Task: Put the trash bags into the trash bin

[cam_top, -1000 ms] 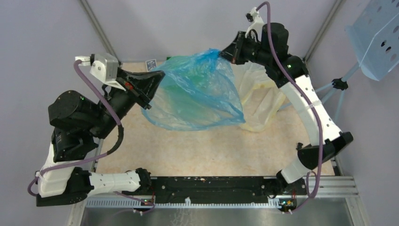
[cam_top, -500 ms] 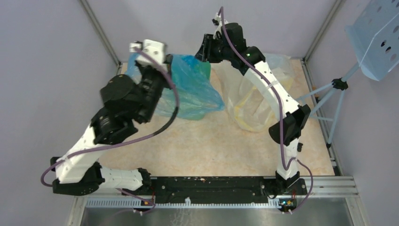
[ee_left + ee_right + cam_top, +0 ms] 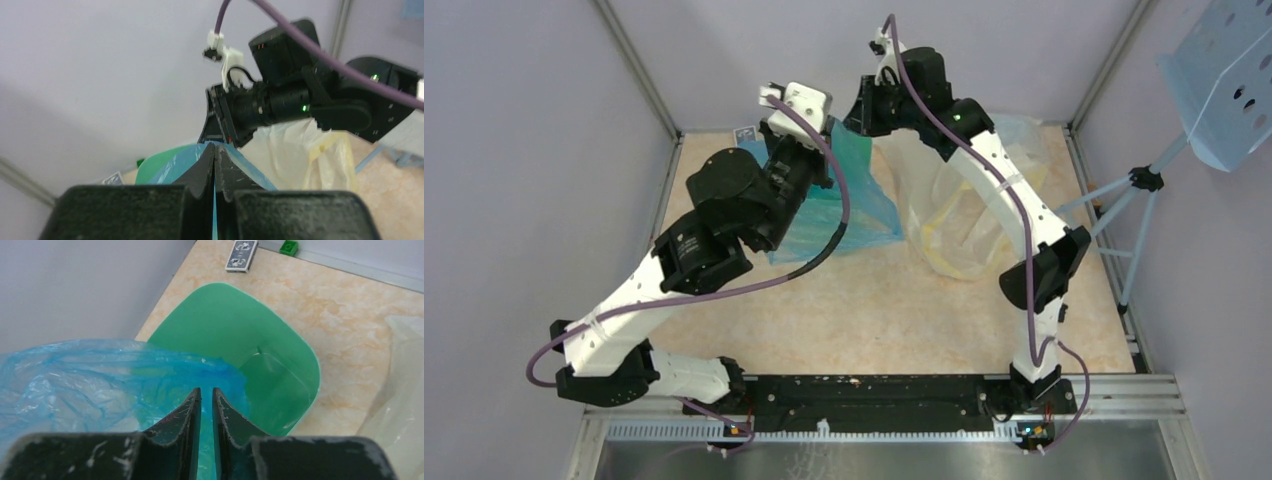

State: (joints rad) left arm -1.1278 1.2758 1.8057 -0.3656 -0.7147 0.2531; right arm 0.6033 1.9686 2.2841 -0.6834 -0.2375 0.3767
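Trash bag (image 3: 856, 205), clamped at its top edge by your left tool (image 3: 214, 152) alone, your right tool (image 3: 206, 394) slightly open, hangs over the open trash bin (image 3: 235, 325) at the counter's (image 3: 360, 310) far left; lowering it inside apparently remains undone.

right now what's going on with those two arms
The left gripper is shut on a blue bag, holding it up over a green bin, while the right gripper is slightly open. The bag covers part of the bin's mouth but is not yet inside. A clear bag stands beside it.
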